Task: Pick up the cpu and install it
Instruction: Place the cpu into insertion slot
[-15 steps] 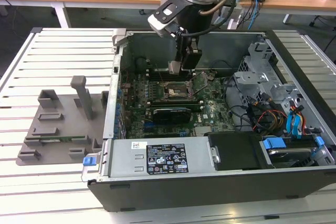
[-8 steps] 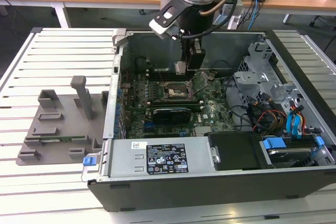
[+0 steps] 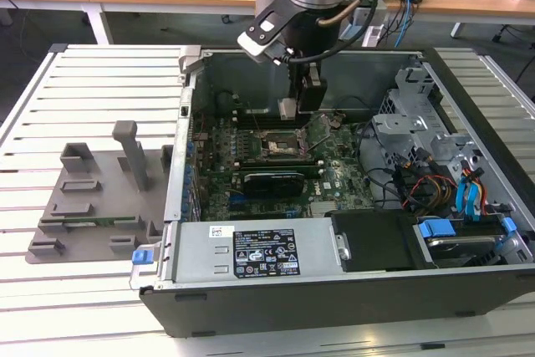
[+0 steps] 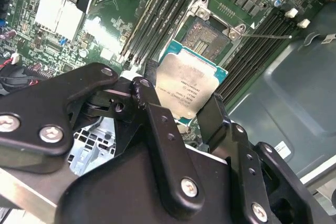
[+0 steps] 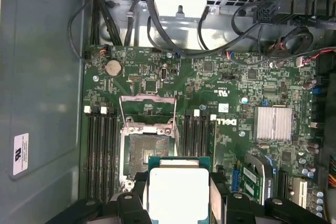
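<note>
while the black gripper (image 4: 184,97) holds the small flat silver-grey square cpu (image 4: 193,80) tight by its edges, the cpu hangs just above the open metal-framed socket (image 4: 206,31), not in it yet; i think it is mid-carry, and fitting needs it flat and lined up

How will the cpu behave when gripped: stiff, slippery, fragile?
Probably stiff: the cpu lies flat between the fingers, unbent. Its smooth metal top may be slippery. The thin green rim looks fragile, so gentle pressure seems wise.
</note>
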